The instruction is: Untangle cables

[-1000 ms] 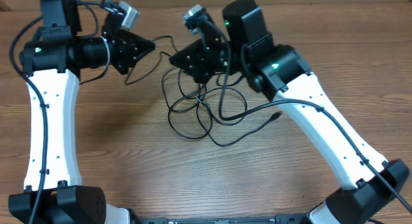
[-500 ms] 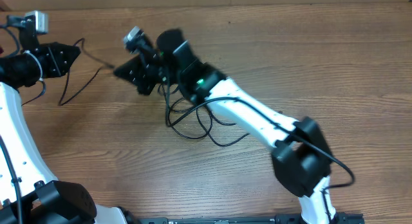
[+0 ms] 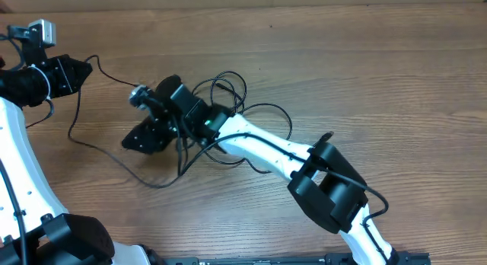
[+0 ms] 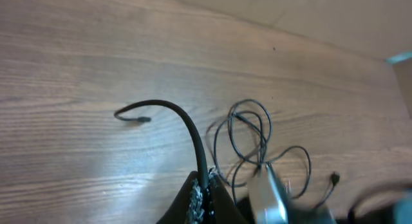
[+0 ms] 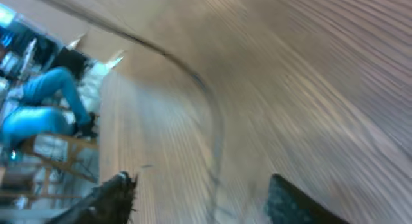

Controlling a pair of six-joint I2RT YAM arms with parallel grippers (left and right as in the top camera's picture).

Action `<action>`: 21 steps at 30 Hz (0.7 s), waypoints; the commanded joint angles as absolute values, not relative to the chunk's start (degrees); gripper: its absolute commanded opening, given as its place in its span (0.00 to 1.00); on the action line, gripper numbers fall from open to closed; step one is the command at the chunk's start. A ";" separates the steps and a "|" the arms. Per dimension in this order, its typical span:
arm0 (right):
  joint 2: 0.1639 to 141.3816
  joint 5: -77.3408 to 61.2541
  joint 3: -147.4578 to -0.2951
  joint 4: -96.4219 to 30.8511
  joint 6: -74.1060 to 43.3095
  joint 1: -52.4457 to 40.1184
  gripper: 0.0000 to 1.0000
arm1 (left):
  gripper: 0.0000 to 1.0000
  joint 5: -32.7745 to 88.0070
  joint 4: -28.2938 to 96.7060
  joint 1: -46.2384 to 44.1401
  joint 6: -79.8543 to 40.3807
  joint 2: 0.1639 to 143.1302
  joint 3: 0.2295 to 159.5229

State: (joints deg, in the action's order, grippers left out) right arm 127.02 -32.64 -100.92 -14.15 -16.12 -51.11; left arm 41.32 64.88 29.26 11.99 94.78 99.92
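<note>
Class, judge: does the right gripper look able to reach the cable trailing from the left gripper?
Probably yes: the right gripper is open just beside that cable, with nothing lying between them.

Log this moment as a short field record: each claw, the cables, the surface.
left claw: shut on one cable
held cable: rises from the fingers and arches, with its free end above the wood
right claw: open, fingers apart; the view is blurred and nothing is clearly gripped
tangle of cables: overlapping black loops lying beside the right arm
wooden table: bare on the right side
</note>
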 commanded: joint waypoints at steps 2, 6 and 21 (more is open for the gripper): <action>122.28 -32.01 -101.34 -22.57 -15.59 -44.12 0.74 | 0.04 40.56 66.26 28.77 11.05 94.83 101.27; 120.07 -31.59 -101.34 -31.66 -14.55 -38.98 0.85 | 0.04 39.53 67.46 28.23 10.72 94.83 101.21; 117.97 -24.25 -101.32 -60.93 -14.52 -22.00 0.88 | 0.04 16.82 70.54 11.90 5.21 94.83 90.28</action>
